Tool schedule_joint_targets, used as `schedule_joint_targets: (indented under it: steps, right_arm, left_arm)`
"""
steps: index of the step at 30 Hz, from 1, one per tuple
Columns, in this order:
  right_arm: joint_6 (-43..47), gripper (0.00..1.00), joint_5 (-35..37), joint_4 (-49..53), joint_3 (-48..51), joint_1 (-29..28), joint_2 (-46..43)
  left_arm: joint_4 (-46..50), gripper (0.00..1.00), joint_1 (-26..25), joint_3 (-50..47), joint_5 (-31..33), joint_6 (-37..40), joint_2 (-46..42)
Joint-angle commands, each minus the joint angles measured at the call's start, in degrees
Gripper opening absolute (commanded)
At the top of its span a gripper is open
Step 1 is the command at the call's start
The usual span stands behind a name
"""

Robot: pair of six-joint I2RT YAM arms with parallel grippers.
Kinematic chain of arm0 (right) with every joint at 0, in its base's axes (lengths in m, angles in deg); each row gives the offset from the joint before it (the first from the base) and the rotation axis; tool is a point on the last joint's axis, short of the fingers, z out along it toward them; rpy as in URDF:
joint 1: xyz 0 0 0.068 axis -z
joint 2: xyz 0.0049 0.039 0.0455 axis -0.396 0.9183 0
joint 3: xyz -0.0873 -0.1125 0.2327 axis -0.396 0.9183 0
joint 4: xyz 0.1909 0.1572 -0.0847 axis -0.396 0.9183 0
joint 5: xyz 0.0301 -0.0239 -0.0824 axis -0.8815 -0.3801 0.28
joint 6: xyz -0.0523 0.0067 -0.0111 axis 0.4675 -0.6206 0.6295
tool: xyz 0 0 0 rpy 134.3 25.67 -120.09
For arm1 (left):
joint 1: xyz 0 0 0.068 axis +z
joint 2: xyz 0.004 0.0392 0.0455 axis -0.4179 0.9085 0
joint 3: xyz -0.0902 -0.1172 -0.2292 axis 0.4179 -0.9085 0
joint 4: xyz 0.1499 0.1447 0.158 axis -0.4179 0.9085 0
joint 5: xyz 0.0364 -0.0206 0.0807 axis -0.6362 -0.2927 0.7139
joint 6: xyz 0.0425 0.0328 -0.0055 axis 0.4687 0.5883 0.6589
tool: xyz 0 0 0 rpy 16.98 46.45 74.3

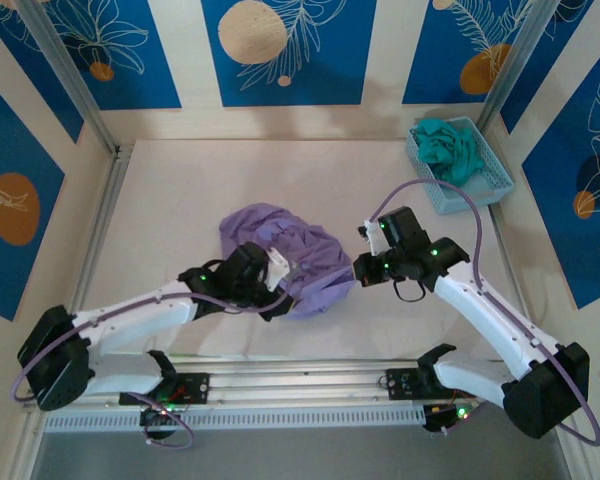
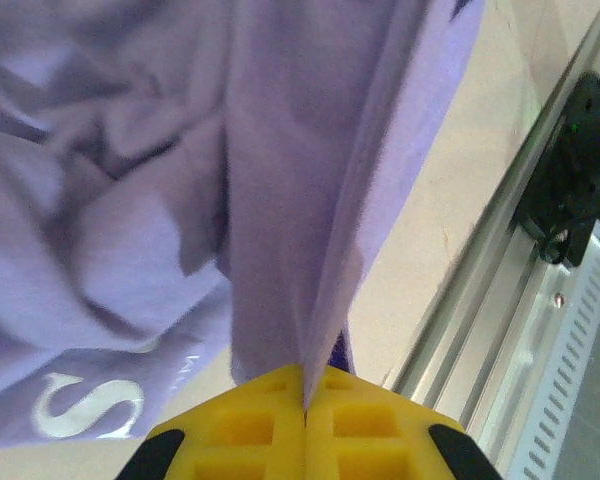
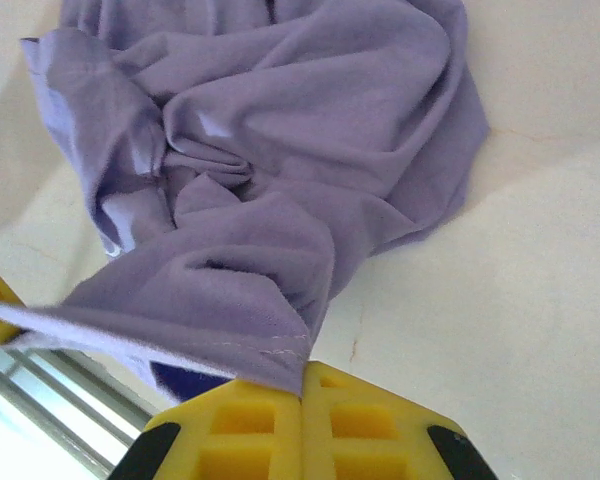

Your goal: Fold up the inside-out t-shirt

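The inside-out t-shirt [image 1: 285,250] is a crumpled lavender heap in the middle of the table. My left gripper [image 1: 277,290] sits at its near left edge, shut on a fold of the fabric. In the left wrist view the cloth [image 2: 290,200] rises taut from between the yellow fingers [image 2: 250,425], with faint white print at lower left. My right gripper [image 1: 358,272] is at the heap's near right edge, shut on a stitched hem. In the right wrist view that hem [image 3: 270,350] enters the yellow fingers [image 3: 360,425], and the rest of the shirt [image 3: 280,130] lies bunched beyond.
A light blue basket [image 1: 480,185] holding a teal-green garment [image 1: 450,148] stands at the back right corner. A metal rail [image 1: 310,385] runs along the table's near edge, close behind both grippers. Blue-patterned walls enclose the table on three sides.
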Motion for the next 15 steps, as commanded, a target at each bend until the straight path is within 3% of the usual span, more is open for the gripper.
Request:
schedule_joint_targets:
  steps: [1, 10, 15]
  right_arm:
    - [-2.44, 0.02, 3.52, 1.03, 1.62, 0.63, -0.17]
    - [-7.88, 0.12, 6.89, 2.52, 3.57, 4.47, 0.99]
    - [-8.58, 0.20, 7.92, 2.47, 5.11, 5.86, 0.79]
  left_arm:
    - [-0.65, 0.02, -3.32, 0.99, -1.79, 2.75, 4.17]
    - [-6.08, 0.03, -8.38, 4.74, -1.10, 3.50, 15.02]
    - [-8.02, 0.13, -9.75, 5.71, -0.97, 2.33, 18.51]
